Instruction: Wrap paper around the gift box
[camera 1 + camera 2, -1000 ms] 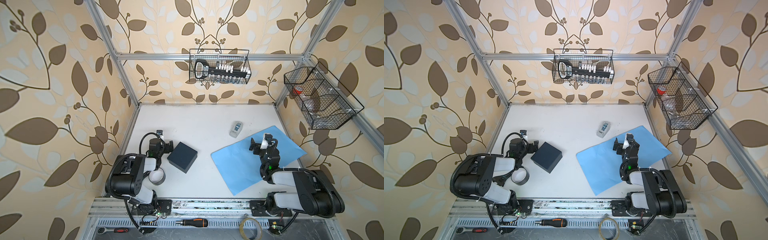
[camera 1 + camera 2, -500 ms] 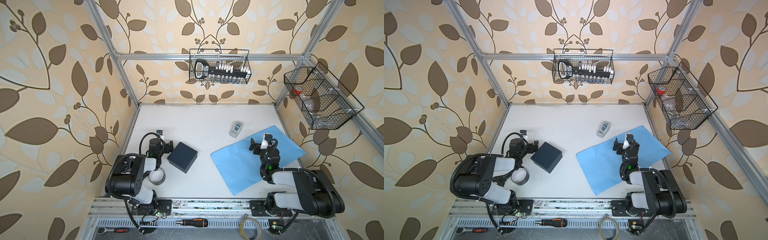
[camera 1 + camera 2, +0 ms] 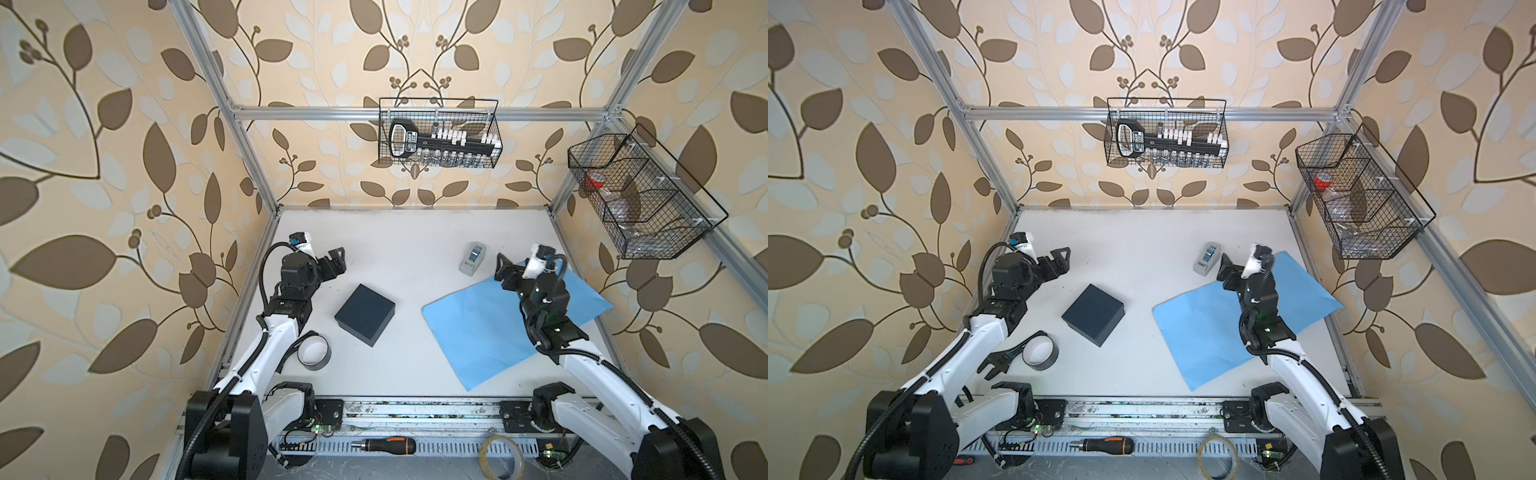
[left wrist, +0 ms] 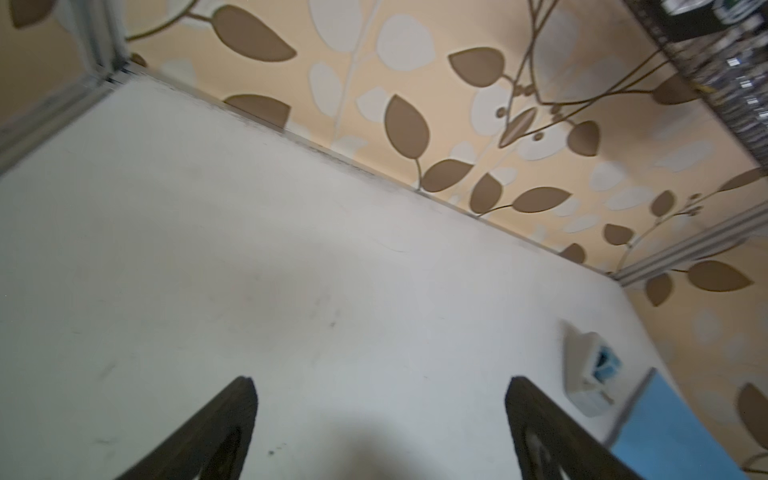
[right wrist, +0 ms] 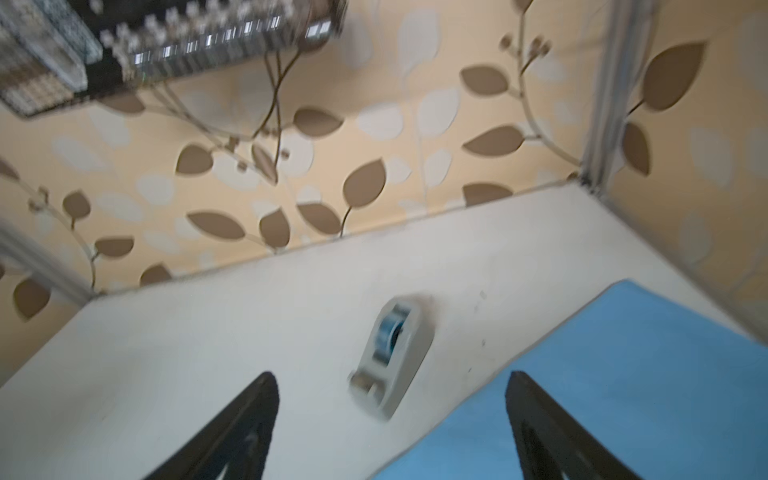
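Moved: left gripper [image 3: 337, 261] and right gripper [image 3: 504, 267], raised forward from folded rest; both jaws spread, empty. Dark navy square gift box [image 3: 365, 314]: on white table [image 3: 395, 245], apart from flat sky-blue paper sheet [image 3: 478, 328].

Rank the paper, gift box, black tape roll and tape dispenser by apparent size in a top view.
In a top view, largest to smallest:
1. paper, by far the largest
2. gift box
3. black tape roll and tape dispenser: too alike to rank
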Controlling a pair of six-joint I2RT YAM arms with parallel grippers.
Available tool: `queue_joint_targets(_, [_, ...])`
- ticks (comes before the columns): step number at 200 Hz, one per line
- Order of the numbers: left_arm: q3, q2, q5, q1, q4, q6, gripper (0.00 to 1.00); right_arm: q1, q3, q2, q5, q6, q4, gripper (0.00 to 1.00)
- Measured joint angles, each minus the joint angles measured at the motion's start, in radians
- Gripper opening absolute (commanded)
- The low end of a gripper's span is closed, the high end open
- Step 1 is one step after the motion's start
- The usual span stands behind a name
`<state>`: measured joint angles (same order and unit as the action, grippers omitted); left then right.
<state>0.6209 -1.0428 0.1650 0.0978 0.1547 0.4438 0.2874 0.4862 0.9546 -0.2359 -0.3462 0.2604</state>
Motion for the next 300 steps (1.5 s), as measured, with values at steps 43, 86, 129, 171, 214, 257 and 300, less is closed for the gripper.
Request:
queue_joint_targets(43, [0.05,-0.018,0.02,0.476,-0.217,0.109,0.88,0.123,-0.019,0.013,0.13,-0.046,-0.341,0.77])
queue_joint_targets(86, [0.103,-0.164,-0.018,0.798,-0.325,0.163,0.75,0.081,-0.022,0.003,0.22,-0.061,-0.515,0.74])
queue_joint_targets(129, [0.114,-0.326,-0.082,0.83,-0.419,0.166,0.72,0.069,-0.027,-0.017,0.25,-0.093,-0.521,0.73])
queue_joint_targets(171, [0.12,-0.364,-0.182,0.751,-0.487,0.125,0.7,0.085,-0.057,0.019,0.256,-0.116,-0.51,0.7])
queue_joint_targets(214, [0.151,-0.434,-0.195,0.543,-0.465,0.09,0.73,0.088,-0.057,0.087,0.274,-0.136,-0.467,0.65])
queue_joint_targets(257, [0.299,-0.597,-0.031,0.578,-0.336,0.091,0.78,0.098,-0.057,0.143,0.296,-0.149,-0.433,0.58])
queue_joint_targets(300, [0.369,-0.739,0.063,0.635,-0.251,0.089,0.78,0.098,-0.064,0.146,0.308,-0.148,-0.43,0.49])
